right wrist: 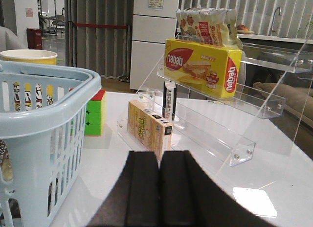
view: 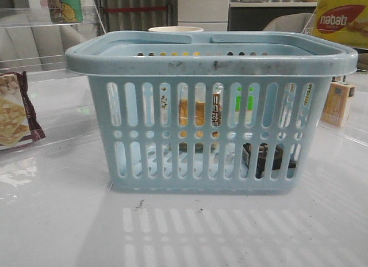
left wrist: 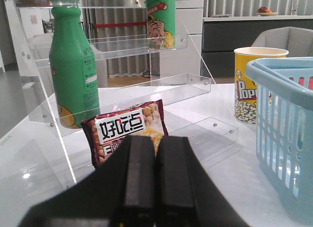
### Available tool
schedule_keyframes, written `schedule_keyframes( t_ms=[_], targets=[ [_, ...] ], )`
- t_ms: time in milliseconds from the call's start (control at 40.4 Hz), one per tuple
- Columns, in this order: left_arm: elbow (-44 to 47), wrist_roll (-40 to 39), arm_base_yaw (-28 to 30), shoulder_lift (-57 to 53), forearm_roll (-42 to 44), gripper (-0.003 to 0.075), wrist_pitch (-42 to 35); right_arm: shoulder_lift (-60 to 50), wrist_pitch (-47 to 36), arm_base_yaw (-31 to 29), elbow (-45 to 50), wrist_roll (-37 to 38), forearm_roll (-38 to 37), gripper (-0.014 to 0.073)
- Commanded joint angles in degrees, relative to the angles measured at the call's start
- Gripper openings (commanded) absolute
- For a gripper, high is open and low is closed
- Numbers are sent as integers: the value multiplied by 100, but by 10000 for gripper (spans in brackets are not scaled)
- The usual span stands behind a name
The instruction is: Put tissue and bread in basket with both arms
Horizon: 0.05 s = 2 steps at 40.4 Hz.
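basket [view: 213, 60]: light-blue plastic, slotted walls, round holes, scuffed wide rim, handles folded down; upright, centre of table
bread [view: 198, 114]: clear pack, golden-brown, dark label with white characters; inside basket, standing on edge near middle, seen through slots
tissue [view: 267, 157]: small dark pack; flat on basket floor, right side, partly hidden by slats

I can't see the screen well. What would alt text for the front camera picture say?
A large light-blue slotted basket fills the view on a glossy white table; through its slots show a pack of golden-brown bread and a small dark tissue pack. A cracker pack lies at the left edge and a yellow wafer box sits on a shelf at the upper right.
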Motion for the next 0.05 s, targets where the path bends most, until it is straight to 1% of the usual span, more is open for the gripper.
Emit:
schedule_keyframes(
  t_ms=[0,25],
  targets=[
    [3,-45,-42,-95,-6,91,-499,-94,-517,-28,8,0,-71,57],
    [3,-45,-42,-95,-6,91,-499,-94,-517,-28,8,0,-71,57]
  ],
)
